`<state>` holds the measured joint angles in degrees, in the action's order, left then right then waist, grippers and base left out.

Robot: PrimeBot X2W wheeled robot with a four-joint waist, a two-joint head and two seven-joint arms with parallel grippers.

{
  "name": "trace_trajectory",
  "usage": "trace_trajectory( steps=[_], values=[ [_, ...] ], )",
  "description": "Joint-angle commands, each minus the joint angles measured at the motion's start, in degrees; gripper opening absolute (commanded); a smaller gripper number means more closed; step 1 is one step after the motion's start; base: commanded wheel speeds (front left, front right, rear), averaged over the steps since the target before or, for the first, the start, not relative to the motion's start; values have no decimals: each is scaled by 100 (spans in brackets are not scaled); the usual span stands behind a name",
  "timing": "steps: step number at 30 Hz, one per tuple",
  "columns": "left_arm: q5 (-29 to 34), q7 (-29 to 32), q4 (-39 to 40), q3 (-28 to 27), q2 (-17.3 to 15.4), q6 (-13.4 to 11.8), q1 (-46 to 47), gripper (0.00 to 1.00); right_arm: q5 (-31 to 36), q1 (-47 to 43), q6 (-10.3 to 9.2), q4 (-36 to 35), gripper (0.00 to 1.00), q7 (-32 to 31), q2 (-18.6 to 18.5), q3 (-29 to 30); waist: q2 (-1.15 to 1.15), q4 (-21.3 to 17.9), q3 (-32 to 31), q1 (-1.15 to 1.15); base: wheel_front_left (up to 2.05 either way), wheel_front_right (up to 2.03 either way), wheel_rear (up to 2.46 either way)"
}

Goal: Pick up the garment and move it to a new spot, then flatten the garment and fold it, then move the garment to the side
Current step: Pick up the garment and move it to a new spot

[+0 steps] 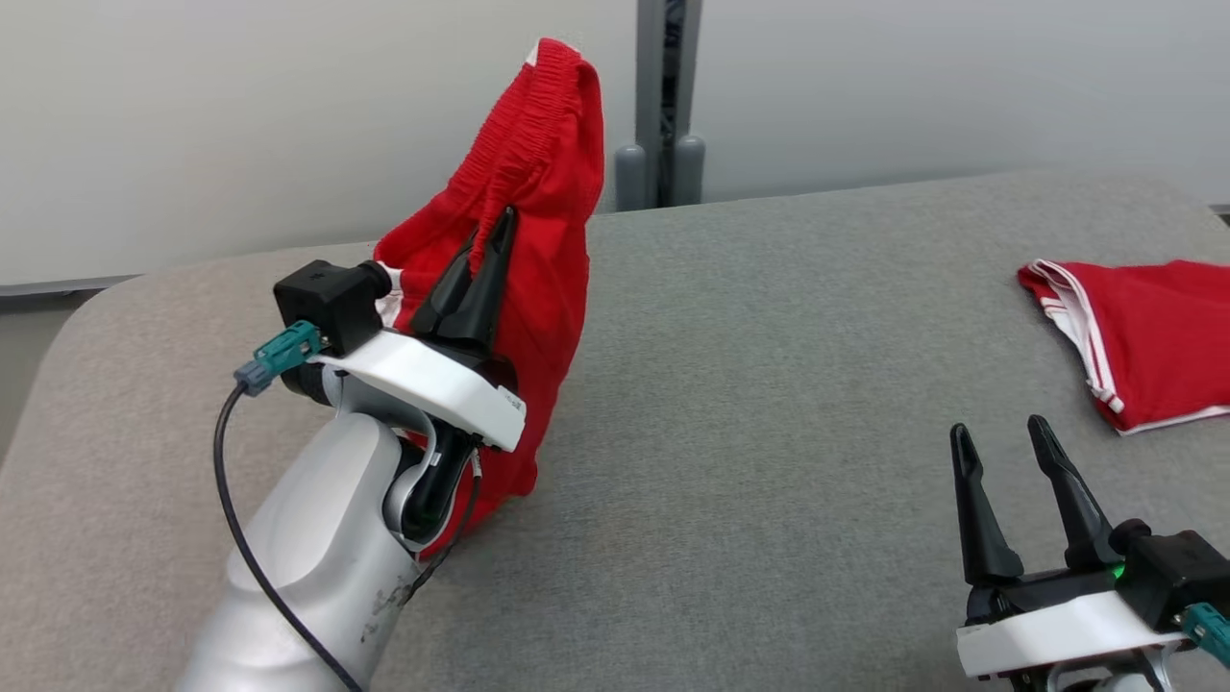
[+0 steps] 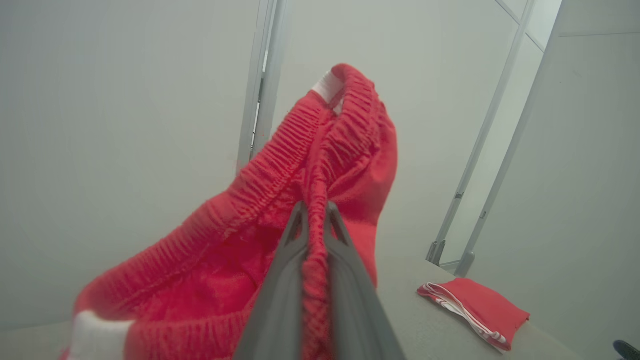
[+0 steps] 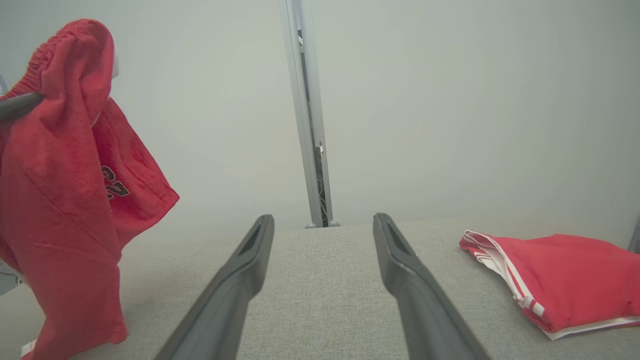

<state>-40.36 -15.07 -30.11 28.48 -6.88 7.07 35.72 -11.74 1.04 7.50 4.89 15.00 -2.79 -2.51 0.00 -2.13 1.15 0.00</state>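
The garment (image 1: 543, 221) is a pair of red shorts with a ribbed elastic waistband and white trim. It hangs lifted above the left part of the grey table (image 1: 769, 384), its lower hem about at the tabletop. My left gripper (image 1: 504, 216) is shut on its waistband (image 2: 315, 200), with a strip of red elastic pinched between the two dark fingers. From the right wrist view the garment (image 3: 65, 200) hangs at the far left, a dark number printed on it. My right gripper (image 1: 999, 437) stands open low at the right, nothing between its fingers (image 3: 235, 285).
A second red garment (image 1: 1143, 336) with white stripes lies folded at the table's right edge; it also lies ahead and right of my right gripper as the folded garment (image 3: 565, 280). A grey post (image 1: 663, 106) stands behind the table against a pale wall.
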Motion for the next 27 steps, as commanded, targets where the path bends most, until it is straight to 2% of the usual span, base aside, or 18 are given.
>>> trace_trajectory(
  steps=[1, 5, 9, 10, 11, 12, 18, 23, 27],
  values=[
    [85, -5, -34, -66, -13, 15, 86, 0, -16, 85, -2, -7, 100, 27, -28, -20, 0, -292, 83, 0, 0, 0, 0],
    [347, -5, -268, -49, 246, 37, 149, 0, -78, 115, -2, -27, 100, 27, -31, -45, 0, -709, 167, 0, 0, 0, 0],
    [468, -6, -623, 186, 351, 47, 107, 0, -150, 109, -1, 25, 100, 27, -29, -53, 0, -1084, 215, 0, 0, 0, 0],
    [445, -6, -639, 279, 368, 50, 88, 22, -149, 109, -1, 33, 100, 27, -27, -67, 0, -1132, 219, 0, 0, 0, 0],
    [399, -5, -611, 374, 377, 51, 69, 53, -151, 108, -1, 40, 100, 27, -27, -85, 0, -1172, 221, 0, 0, 0, 0],
    [306, -5, -572, 495, 388, 52, 37, 100, -161, 109, -2, 43, 100, 27, -29, -89, 0, -1199, 221, 0, 0, 0, 0],
    [183, -5, -563, 781, 373, 48, 3, 100, -170, 70, -1, 45, 100, 27, -27, -7, 0, -1097, 198, 0, 0, 0, 0],
    [343, -6, -533, 390, 377, 50, -89, 100, -139, -6, -2, 44, 100, 27, -30, 93, 0, -705, 63, 0, 0, 0, 0],
    [667, -5, -424, -43, 279, 50, -258, 100, -107, -13, -1, -10, 100, 27, -29, 170, 0, -243, -34, 0, 0, 0, 0]
  ],
)
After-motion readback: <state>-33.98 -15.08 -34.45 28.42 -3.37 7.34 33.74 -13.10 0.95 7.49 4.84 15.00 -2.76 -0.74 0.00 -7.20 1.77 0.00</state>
